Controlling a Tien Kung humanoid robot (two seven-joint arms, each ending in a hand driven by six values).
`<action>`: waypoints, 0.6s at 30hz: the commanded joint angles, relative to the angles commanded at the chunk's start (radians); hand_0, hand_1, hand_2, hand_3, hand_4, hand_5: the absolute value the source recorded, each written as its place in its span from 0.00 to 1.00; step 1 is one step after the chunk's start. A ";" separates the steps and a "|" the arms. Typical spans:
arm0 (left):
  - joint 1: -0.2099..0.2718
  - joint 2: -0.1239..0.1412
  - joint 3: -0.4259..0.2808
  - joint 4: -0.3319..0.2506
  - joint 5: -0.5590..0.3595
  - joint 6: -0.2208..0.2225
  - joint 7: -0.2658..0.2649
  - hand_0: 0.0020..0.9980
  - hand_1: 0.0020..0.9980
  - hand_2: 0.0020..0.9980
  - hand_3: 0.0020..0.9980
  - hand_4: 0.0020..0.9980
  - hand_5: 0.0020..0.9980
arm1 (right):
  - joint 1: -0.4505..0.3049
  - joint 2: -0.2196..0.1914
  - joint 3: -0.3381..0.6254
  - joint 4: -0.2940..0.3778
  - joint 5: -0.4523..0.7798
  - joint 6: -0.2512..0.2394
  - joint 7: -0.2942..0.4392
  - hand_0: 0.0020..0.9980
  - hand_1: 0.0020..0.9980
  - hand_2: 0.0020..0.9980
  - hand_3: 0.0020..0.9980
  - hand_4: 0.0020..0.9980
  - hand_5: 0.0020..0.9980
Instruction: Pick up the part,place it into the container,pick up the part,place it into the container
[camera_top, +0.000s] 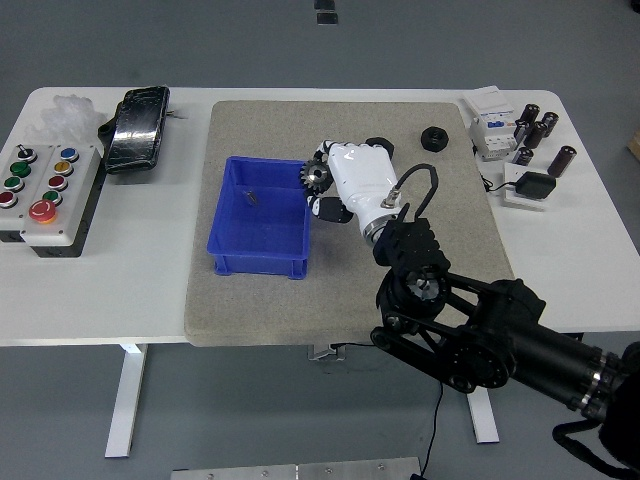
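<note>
Container (262, 218) on mat (340, 290), left of hand (345, 180); control box (45, 195) far left; nut (433, 137) behind-right.

A white rectangular surface (140, 300) with rounded corners stands on white metal legs (127, 405) over a plain grey floor (60, 420). A grey felt-like mat (250, 310) covers its middle part. The light is even, with soft shadows under the near edge.

**R hand curled, mid-frame**

My right arm (500, 340) comes in from lower right of frame, angled up-left. My right hand (350, 185), white shell, sits approx center frame, fingers (322, 180) curled tight at its left side, gripping.
</note>
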 joint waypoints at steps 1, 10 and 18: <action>0.000 0.000 -0.001 0.000 0.001 0.000 0.001 0.67 0.56 0.42 0.64 0.65 0.42 | 0.002 0.003 -0.011 -0.002 0.008 -0.002 0.000 0.26 0.50 0.59 0.66 0.56 0.19; 0.000 0.001 -0.002 0.000 0.002 0.000 0.003 0.67 0.56 0.43 0.64 0.65 0.42 | 0.020 0.020 -0.095 -0.017 0.078 -0.003 0.000 0.54 0.93 0.96 0.86 0.73 0.35; -0.001 0.000 -0.001 0.000 0.002 -0.001 0.004 0.67 0.56 0.43 0.64 0.66 0.42 | 0.020 0.022 -0.097 -0.022 0.097 0.001 0.000 0.59 0.96 0.99 0.91 0.79 0.40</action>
